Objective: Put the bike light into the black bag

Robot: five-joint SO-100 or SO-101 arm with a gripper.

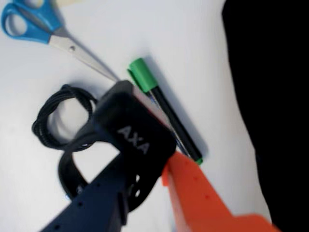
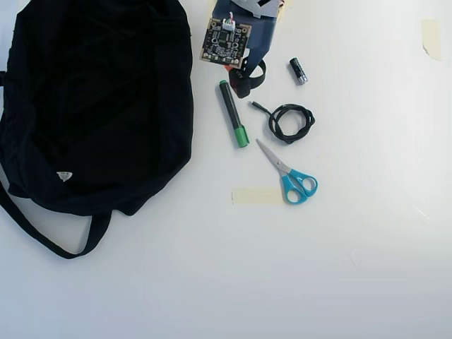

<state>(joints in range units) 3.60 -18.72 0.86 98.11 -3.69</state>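
Arm: reaches in from the top edge of the overhead view, wrist circuit board facing up, pincer (image 2: 240, 76) raised above the table just right of the bag's upper edge.

Pincer: in the wrist view its dark finger and orange finger (image 1: 203, 198) are clamped on the bike light (image 1: 130, 128), one on each side of the body.

Bike light: black box lettered "AXA", held between the fingertips; its loop strap (image 1: 72, 169) hangs toward the lower left.

Black bag (image 2: 92, 106): lies left in the overhead view, near the light but apart from it.

Other items: green-capped marker (image 2: 233, 113) just beside the light; coiled cable (image 2: 289, 121); blue-handled scissors (image 2: 291, 176); battery (image 2: 298, 70); white table (image 2: 353, 247).
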